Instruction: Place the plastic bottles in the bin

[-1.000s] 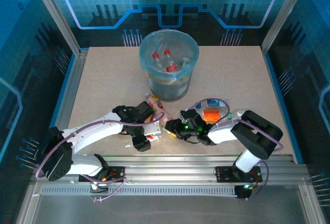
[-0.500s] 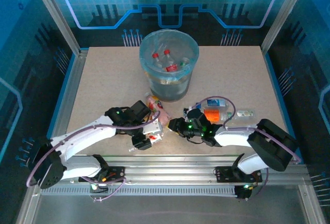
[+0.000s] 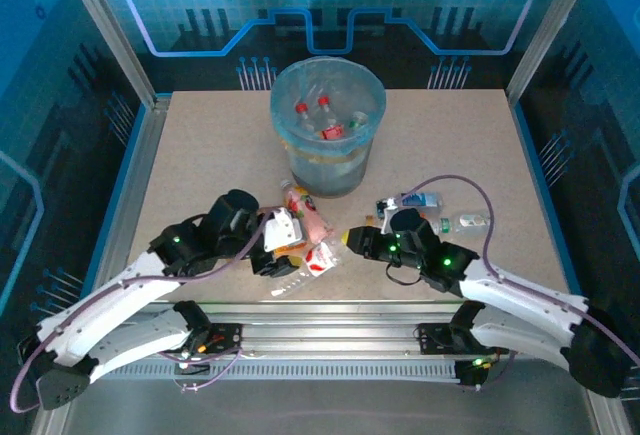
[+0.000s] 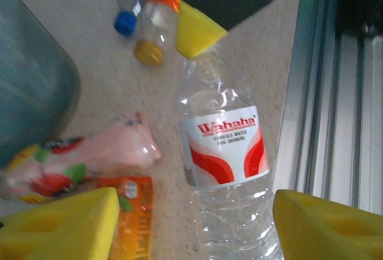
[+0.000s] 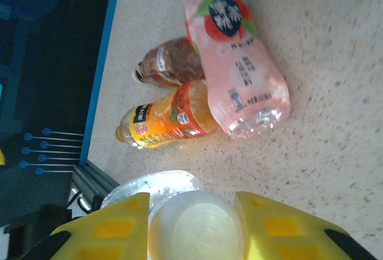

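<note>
A clear bottle with a red and white label (image 4: 224, 152) is held up above the table, also seen from above as the clear bottle (image 3: 318, 258). My right gripper (image 5: 194, 230) is shut on its white cap (image 5: 194, 227); from above the right gripper (image 3: 346, 239) sits at the bottle's neck. My left gripper (image 4: 194, 230) is open and straddles the bottle's lower body, whose side lies against the right pad (image 4: 329, 230) and apart from the left one. The bin (image 3: 328, 120) stands further back with several bottles inside.
A pink bottle (image 5: 236, 75), an orange bottle (image 5: 167, 119) and a brown bottle (image 5: 170, 63) lie together left of the clear one. A blue-labelled bottle (image 3: 420, 200) and a small clear bottle (image 3: 470, 222) lie behind the right arm.
Both arms have moved higher. The right gripper has closed on the clear bottle's cap. The left gripper has shifted over the bottle's body.
</note>
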